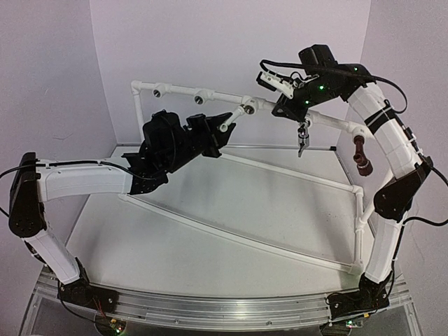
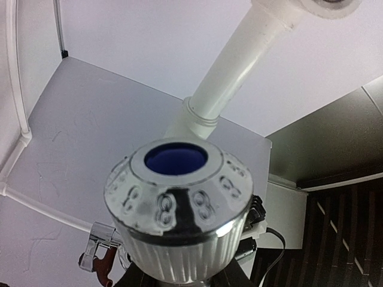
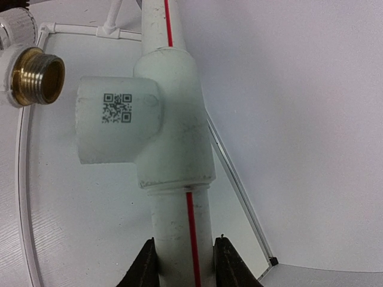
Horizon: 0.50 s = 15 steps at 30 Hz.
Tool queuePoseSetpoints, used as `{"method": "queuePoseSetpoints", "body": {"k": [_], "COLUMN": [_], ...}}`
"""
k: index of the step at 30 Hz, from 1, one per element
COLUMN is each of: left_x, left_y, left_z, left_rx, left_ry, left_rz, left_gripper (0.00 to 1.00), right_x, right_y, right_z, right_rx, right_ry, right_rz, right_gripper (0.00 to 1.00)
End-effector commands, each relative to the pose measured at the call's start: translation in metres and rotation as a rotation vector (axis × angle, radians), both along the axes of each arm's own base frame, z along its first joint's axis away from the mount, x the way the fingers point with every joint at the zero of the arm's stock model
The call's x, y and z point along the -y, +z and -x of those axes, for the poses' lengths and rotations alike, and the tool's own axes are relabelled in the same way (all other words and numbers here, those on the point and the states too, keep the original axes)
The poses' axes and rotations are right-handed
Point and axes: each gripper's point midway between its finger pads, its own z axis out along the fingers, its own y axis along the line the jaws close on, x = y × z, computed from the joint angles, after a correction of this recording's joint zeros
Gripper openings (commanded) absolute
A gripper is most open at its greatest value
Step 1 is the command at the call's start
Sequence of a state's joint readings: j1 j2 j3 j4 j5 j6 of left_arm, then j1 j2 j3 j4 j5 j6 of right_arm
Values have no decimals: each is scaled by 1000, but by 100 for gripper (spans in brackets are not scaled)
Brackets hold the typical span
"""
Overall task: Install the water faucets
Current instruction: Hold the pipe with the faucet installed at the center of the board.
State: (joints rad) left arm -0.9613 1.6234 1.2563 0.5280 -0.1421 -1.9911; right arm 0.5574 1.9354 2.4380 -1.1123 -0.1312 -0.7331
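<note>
Left claw (image 1: pixel 222 127) pinches the white faucet (image 2: pixel 179 203); right claw (image 3: pixel 185 242) pinches the pipe (image 3: pixel 173 221), six o'clock of the tee socket (image 3: pixel 119 128).

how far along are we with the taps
Two look done: the silver tap and the red-brown tap hang from the pipe. In hand: the left claw grips the white tap, its brass thread just short of the socket, while the right claw clamps the pipe beside it. Left: screw that one in; two sockets further left stand open.
</note>
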Motion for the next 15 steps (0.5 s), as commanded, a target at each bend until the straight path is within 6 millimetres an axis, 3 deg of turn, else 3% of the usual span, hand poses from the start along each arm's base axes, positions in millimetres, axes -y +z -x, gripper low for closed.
{"method": "queuePoseSetpoints", "body": {"k": [1, 15], "left_x": [3, -2], "left_y": [21, 28], "left_z": [0, -1], "left_rx": [-31, 24], "left_ry": [12, 130], "left_rz": [138, 99], "left_gripper": [0, 0], "right_x": [-8, -21], "right_y": [18, 15], "right_z": [-7, 2], "right_rx": [8, -3], "right_ry": [-109, -120], "right_rz": [-148, -156], "right_gripper": [0, 0]}}
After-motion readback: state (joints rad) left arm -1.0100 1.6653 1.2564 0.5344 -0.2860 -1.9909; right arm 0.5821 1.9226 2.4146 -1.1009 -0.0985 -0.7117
